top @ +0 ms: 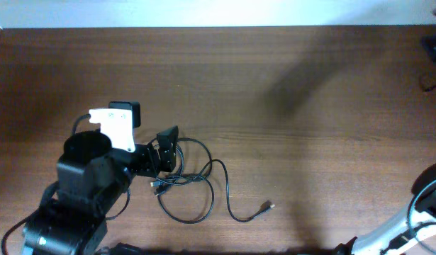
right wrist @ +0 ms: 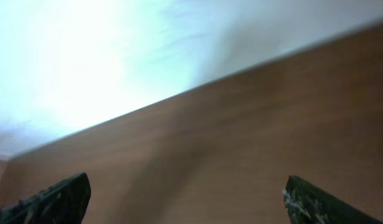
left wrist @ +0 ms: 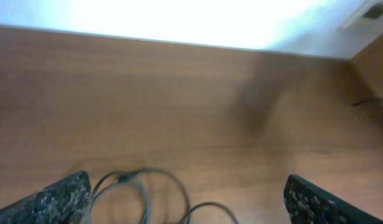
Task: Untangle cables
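Observation:
The cables (top: 193, 180) are thin black cords lying in loose loops on the wooden table, left of centre. One strand runs right to a small gold-tipped plug (top: 268, 207). My left gripper (top: 166, 150) is open at the left side of the loops, high above them. In the left wrist view its fingers stand wide apart with cable loops (left wrist: 138, 193) between and below them. My right gripper (right wrist: 188, 202) is open and empty in the right wrist view, with only bare table in front. In the overhead view only part of the right arm shows at the bottom right corner.
The wooden table (top: 288, 92) stretches back to a pale wall. A dark object (top: 434, 49) sits at the far right edge. The left arm's body (top: 83, 191) fills the lower left corner.

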`<state>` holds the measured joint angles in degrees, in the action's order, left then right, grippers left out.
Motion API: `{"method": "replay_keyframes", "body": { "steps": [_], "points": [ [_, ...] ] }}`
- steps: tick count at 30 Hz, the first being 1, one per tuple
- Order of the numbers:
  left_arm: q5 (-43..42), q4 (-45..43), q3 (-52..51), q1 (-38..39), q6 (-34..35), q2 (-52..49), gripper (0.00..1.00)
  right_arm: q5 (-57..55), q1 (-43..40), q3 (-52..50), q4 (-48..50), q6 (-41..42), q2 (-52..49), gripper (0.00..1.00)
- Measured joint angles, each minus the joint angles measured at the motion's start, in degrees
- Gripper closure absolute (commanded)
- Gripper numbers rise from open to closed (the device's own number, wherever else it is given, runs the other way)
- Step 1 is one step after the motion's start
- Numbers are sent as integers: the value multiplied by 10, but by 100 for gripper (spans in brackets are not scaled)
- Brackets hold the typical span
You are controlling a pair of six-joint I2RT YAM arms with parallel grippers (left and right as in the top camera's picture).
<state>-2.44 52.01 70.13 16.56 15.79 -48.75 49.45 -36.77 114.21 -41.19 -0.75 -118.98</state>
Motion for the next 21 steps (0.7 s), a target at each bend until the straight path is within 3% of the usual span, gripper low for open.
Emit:
{"method": "replay_keyframes", "body": {
  "steps": [2, 6, 12, 16, 17, 18, 19, 21],
  "points": [
    [18, 9, 0, 0, -3, -19, 1, 2, 59, 1, -34, -42, 77, 1],
    [27, 9, 0, 0, -4, -17, 1, -57, 140, 10, -198, -162, 166, 1],
    [33, 19, 0, 0, -4, -17, 1, -259, 293, 8, -378, -159, 375, 1],
    [33, 22, 0, 0, -3, -17, 1, -273, 315, 11, -462, -157, 531, 0],
    [33, 23, 0, 0, -3, -17, 1, -259, 316, 10, -498, -158, 549, 8],
    [33, 24, 0, 0, -3, -17, 1, -243, 319, 5, -534, -161, 550, 8],
    [33, 29, 0, 0, -2, -17, 1, -222, 335, -17, -555, -167, 550, 1],
    [33, 40, 0, 0, 3, -17, 1, -180, 396, -103, -550, -208, 557, 1]
  ]
}}
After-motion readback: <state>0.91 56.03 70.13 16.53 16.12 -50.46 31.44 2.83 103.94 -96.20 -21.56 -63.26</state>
